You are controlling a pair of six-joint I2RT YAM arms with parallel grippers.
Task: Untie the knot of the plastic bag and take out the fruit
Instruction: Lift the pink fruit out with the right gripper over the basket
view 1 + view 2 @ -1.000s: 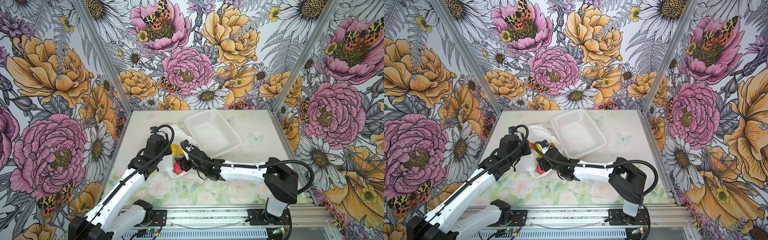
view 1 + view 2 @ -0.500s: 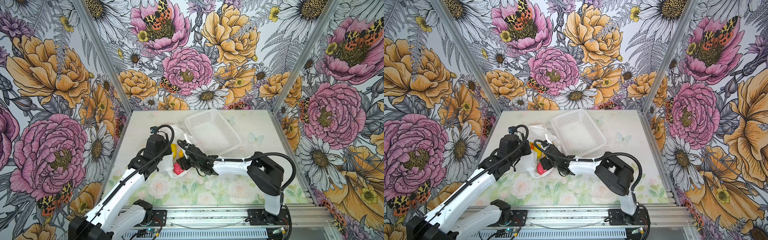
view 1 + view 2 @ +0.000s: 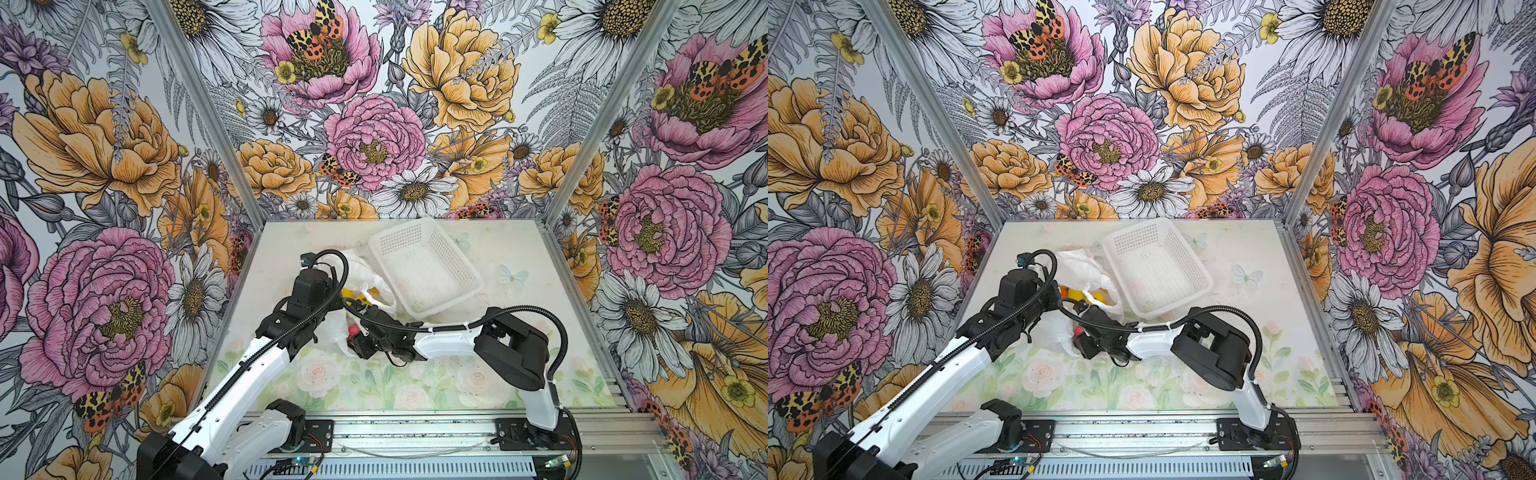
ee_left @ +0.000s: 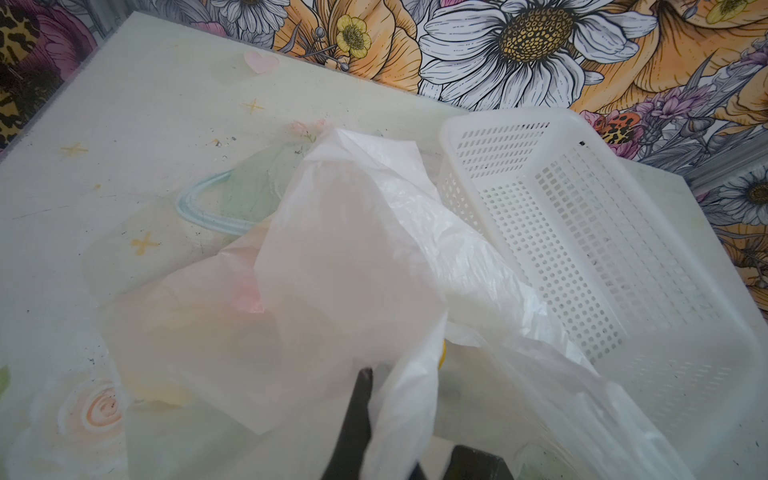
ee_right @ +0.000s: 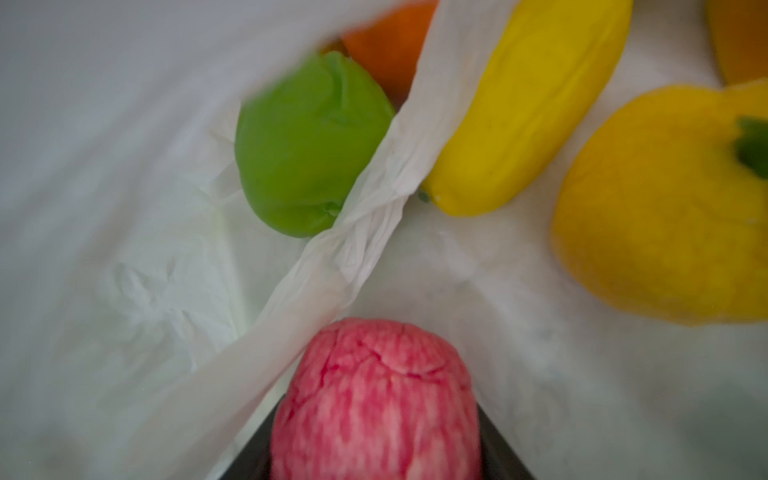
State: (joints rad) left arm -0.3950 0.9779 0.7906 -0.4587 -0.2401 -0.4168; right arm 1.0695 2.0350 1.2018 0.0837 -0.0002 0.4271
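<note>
Fruit (image 5: 376, 399) (pink-red) in right end effector (image 3: 356, 337)

Both top views look steeply down from high over the front edge of the table (image 3: 519, 316) and share the whole scene. The left wrist view looks from close over the plastic bag (image 4: 332, 270) toward the basket (image 4: 582, 232); the right wrist view sits very near the fruit (image 5: 307, 141).

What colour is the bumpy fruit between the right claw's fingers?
Pink-red with paler mottling. The bumpy fruit shows best in the right wrist view.
</note>
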